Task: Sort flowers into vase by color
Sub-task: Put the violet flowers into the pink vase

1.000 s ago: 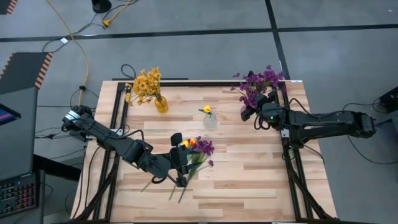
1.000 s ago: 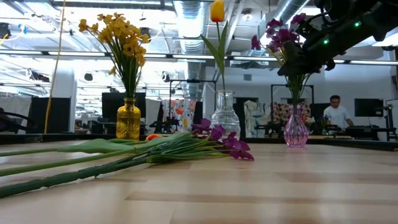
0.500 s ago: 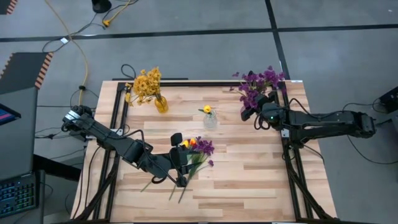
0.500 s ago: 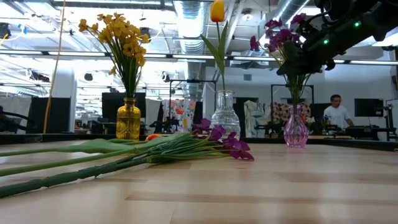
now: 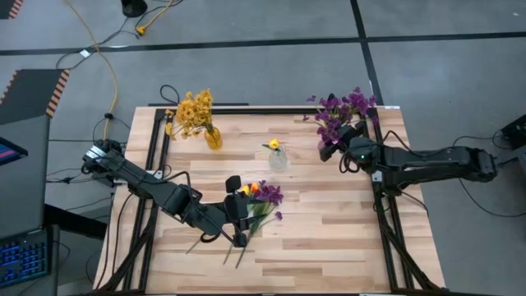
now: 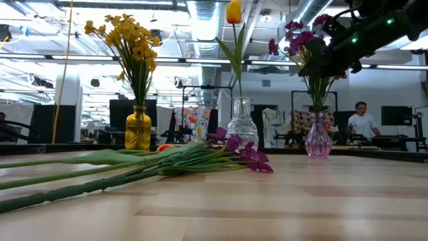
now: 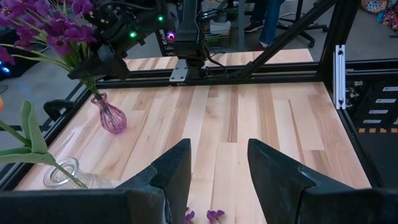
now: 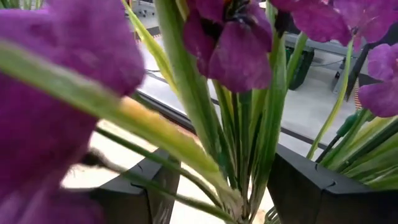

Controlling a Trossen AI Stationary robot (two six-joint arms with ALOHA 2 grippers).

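Three vases stand along the far side of the table. An amber vase [image 5: 214,137] holds yellow clusters [image 6: 130,40]. A clear vase [image 6: 242,124] holds one orange-yellow tulip [image 6: 233,11]. A pink vase [image 6: 318,137] holds purple blooms [image 5: 341,111]. A loose pile of purple blooms and orange tulip buds [image 5: 259,200] lies flat on the wood, stems toward the near edge. My left gripper [image 7: 214,168] hovers open over this pile. My right gripper [image 8: 224,186] is open at the purple bunch above the pink vase, one finger on each side of the stems [image 8: 249,137]. My right gripper's open fingers [image 8: 155,186] come level at the purple stems above the pink vase's mouth, and the stems stand upright between them. Whether either finger touches the stems, I cannot tell.
A black metal frame [image 5: 152,156] runs along the table's left, far and right edges. Bare wood [image 5: 329,222] lies right of the loose pile. Beyond the table is a room with a person [image 6: 362,120] and cables on the floor [image 5: 107,57].
My right gripper has risen slightly beside the purple bunch, and the blooms have swayed a little. My left arm and the loose pile have kept still.
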